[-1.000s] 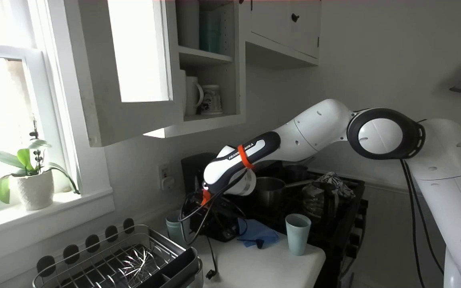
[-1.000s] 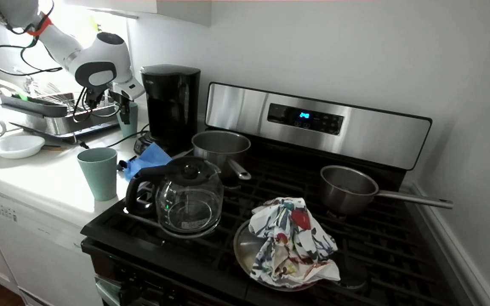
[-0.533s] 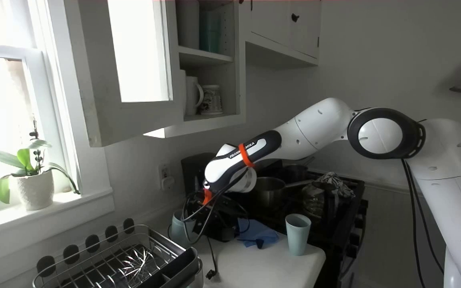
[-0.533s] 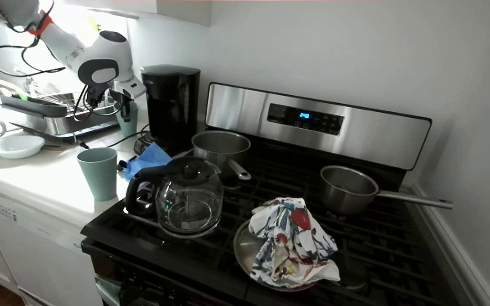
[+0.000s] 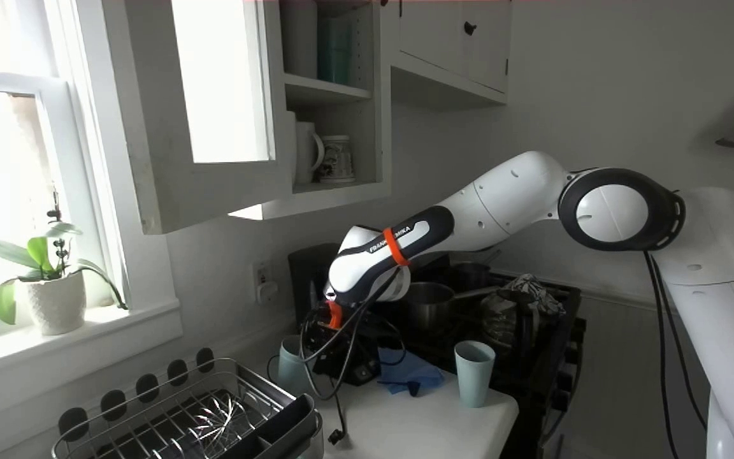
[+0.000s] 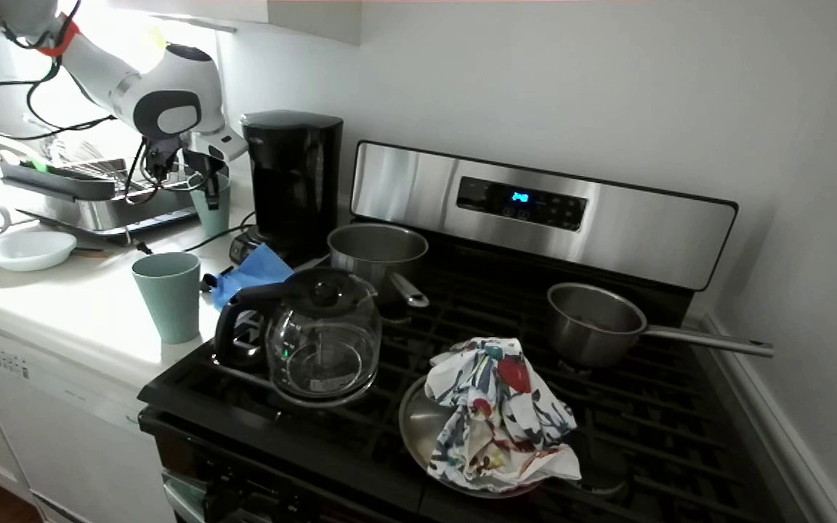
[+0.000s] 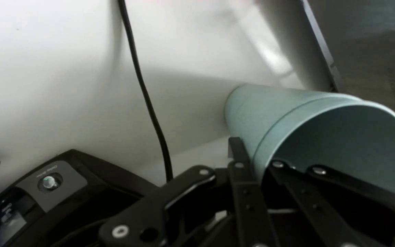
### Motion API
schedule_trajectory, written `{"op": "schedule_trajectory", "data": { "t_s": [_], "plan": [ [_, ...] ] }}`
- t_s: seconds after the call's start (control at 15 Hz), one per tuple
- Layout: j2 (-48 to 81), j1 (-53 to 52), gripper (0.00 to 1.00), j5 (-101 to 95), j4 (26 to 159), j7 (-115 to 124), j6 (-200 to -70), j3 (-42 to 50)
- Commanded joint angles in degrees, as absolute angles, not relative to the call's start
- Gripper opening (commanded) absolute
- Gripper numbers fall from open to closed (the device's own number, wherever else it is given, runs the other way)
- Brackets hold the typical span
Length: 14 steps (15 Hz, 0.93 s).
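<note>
In the wrist view a pale teal cup [image 7: 252, 106] leans with its mouth towards the camera. My gripper [image 7: 257, 156] is shut on its wall at the rim, one finger [image 7: 237, 147] outside and the other inside the mouth. A second edge runs just below the rim, perhaps from two nested cups. In both exterior views the cup [image 5: 293, 366] shows beside the black coffee maker [image 6: 291, 171], partly behind my gripper [image 6: 211, 196] or its cables. Whether its base touches the counter I cannot tell.
A black cord [image 7: 146, 92] runs across the counter near the cup. The dish rack [image 5: 239, 370] stands close by. Another teal cup [image 6: 171, 301] and a blue cloth [image 6: 255, 272] lie nearer the stove, which carries a glass carafe [image 6: 324, 349] and pots. An open cabinet door [image 5: 214, 188] hangs above.
The jaws have closed on the cup's wall. The cup has shifted a little towards the right in one exterior view and looks more tilted, while my gripper has stayed at about the same height.
</note>
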State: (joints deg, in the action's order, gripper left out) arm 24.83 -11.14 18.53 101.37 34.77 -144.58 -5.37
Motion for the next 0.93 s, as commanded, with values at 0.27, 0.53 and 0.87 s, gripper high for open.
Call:
{"op": "schedule_trajectory", "data": {
  "t_s": [0.27,0.53,0.87],
  "plan": [
    [17.1,-12.0,0.02,6.5,103.9,31.6,-133.9,-3.3],
    [14.7,-11.0,0.02,6.1,105.0,27.4,-134.0,-4.1],
    [14.3,-10.0,0.02,12.9,107.5,25.6,-136.4,-5.7]
  ]
}}
